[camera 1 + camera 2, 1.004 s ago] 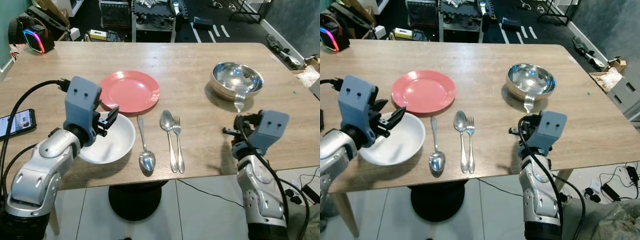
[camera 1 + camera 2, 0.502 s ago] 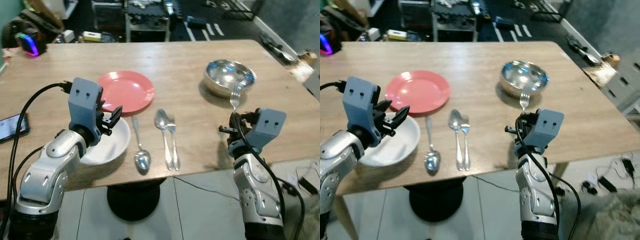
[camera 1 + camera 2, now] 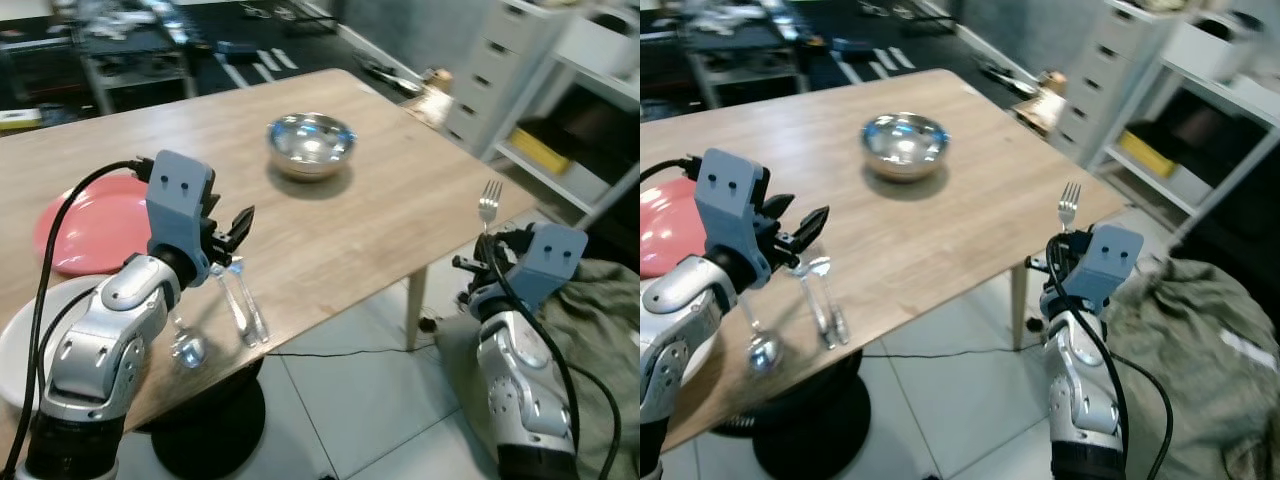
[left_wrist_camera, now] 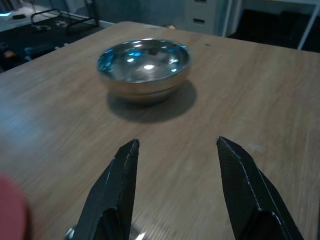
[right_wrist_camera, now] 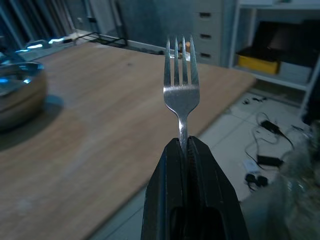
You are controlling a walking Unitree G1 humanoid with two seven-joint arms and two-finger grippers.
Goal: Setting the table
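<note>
My head has turned to the right since a moment ago, so the table has slid to the left side of my view and the floor and white drawers (image 3: 497, 75) have come in; my right arm, with the fork, is now past the table's edge, over the floor. My right gripper (image 5: 184, 146) is pressed together on the handle of the fork (image 5: 181, 93), which stands upright with its tines above my fingers (image 5: 205, 170).

My left gripper (image 4: 175, 150) hangs above the wooden table (image 3: 380, 200) with its two fingers (image 4: 117, 182) spread apart and nothing between them. It points toward the steel bowl (image 3: 311, 142), which sits well apart from it, farther along the table. Just beside this gripper, near the table's front edge, lie a spoon and a fork (image 3: 243, 305) side by side, and another spoon (image 3: 186, 343) to their left. The red plate (image 3: 75, 225) and the white bowl (image 3: 15, 335) are at the left, partly behind my left arm. A green cloth (image 3: 600, 320) lies on the floor at my right.
</note>
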